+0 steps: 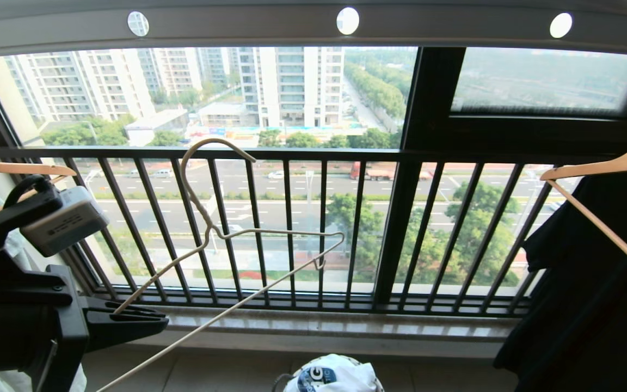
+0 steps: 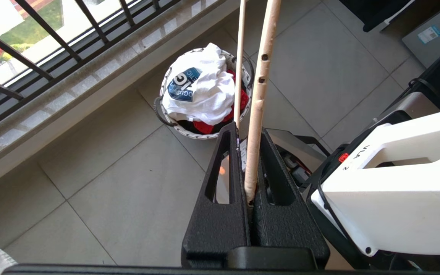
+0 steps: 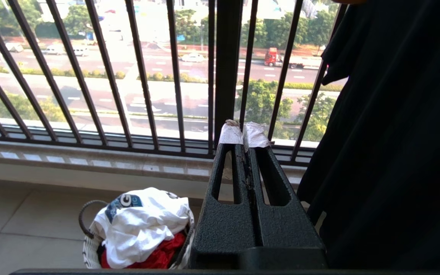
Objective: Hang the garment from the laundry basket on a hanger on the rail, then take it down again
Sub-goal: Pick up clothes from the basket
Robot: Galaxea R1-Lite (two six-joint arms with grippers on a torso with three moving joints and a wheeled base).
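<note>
The left gripper (image 1: 145, 318), left of the laundry basket (image 2: 165, 116), was clamped on the hanger (image 1: 248, 239), held free below the rail (image 1: 313, 24). The garment (image 2: 201, 89) lay bunched atop the laundry basket, so dressing, hanging and removal all remained. The right gripper (image 3: 245, 135), beside the basket, was closed and empty.

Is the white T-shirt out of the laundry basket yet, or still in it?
Still in it: the T-shirt lies crumpled on top of the laundry basket, logo up, over something red. No gripper touches it.
</note>
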